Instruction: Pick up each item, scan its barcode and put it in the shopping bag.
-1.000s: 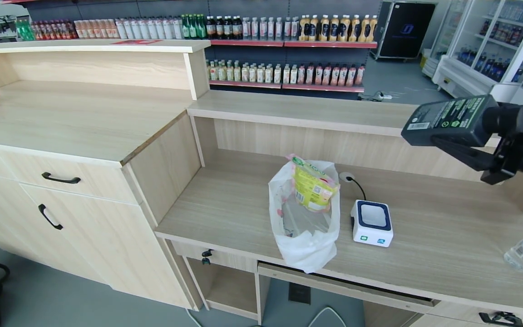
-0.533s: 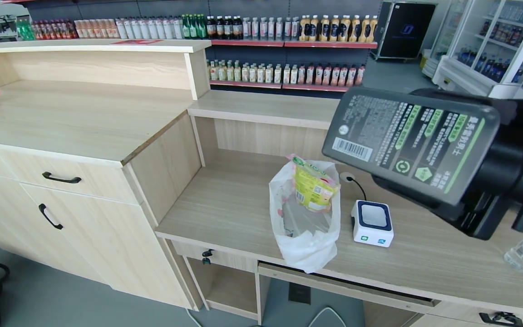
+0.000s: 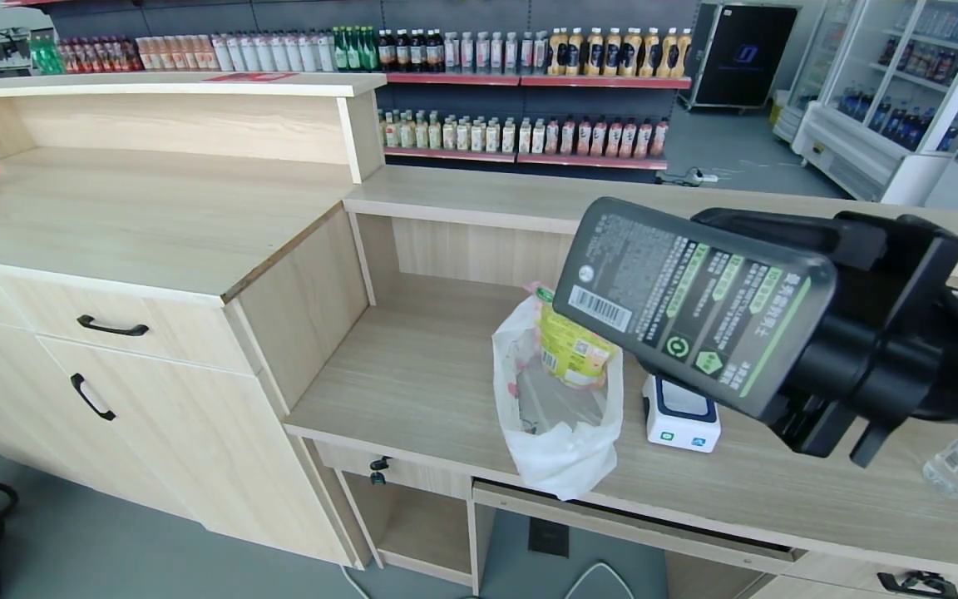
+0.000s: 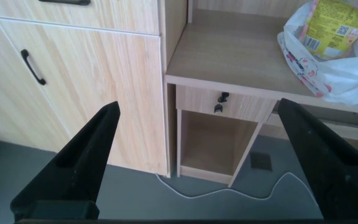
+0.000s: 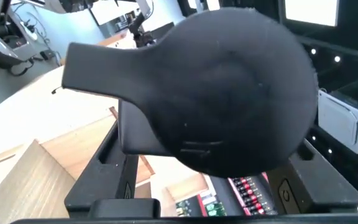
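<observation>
The right gripper (image 3: 812,366), clenched on the dark bottle (image 3: 687,304), now holds it over the scanner (image 3: 683,413), brought in from the far right, barcode still facing up, so scanning is pending; the left gripper (image 4: 197,109) stands spread and empty.

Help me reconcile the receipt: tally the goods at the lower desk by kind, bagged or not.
Bottles: 2 (dark grey flat bottle in the right hand, clear plastic water bottle on the light wooden desk)
Snack packets: 1 (yellow-green snack packet in the white plastic bag)
Total: 3
</observation>
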### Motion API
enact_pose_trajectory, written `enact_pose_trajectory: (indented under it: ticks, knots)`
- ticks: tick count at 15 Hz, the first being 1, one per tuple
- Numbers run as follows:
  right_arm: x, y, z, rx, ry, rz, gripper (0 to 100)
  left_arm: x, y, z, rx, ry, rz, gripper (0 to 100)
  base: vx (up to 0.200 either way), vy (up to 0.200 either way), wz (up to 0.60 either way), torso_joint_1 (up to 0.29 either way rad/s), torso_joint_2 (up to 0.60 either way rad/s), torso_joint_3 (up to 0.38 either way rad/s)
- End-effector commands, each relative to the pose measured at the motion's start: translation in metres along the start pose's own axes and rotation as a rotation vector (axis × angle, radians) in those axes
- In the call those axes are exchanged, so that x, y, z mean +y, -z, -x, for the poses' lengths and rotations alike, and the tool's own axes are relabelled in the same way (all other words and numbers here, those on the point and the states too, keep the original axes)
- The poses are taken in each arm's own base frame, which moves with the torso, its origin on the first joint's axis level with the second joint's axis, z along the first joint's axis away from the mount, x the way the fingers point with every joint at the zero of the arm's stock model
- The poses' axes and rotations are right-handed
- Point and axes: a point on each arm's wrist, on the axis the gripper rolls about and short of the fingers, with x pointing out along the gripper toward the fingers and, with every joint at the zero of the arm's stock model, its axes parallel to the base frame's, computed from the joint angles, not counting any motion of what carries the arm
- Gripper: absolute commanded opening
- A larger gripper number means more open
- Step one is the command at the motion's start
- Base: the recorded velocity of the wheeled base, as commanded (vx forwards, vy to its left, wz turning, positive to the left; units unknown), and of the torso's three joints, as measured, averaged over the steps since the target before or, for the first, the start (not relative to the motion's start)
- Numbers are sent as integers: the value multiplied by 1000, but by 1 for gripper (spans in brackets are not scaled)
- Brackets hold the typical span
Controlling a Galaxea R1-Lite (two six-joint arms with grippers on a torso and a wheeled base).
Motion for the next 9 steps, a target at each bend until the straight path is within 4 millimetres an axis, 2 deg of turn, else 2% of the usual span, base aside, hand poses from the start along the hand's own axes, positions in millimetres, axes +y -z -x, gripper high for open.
enact_pose_trajectory:
  ticks: [1, 5, 9]
  knots:
    - [10, 11, -8, -6, -16, -21, 0, 0, 0, 0, 1, 0, 1, 100, 0, 0, 0, 0, 0, 0]
    - [23, 12, -23, -54, -37, -30, 0, 0, 0, 0, 1, 0, 1, 100, 0, 0, 0, 0, 0, 0]
    - [23, 15, -35, -19, -12, -47, 0, 0, 0, 0, 1, 0, 1, 100, 0, 0, 0, 0, 0, 0]
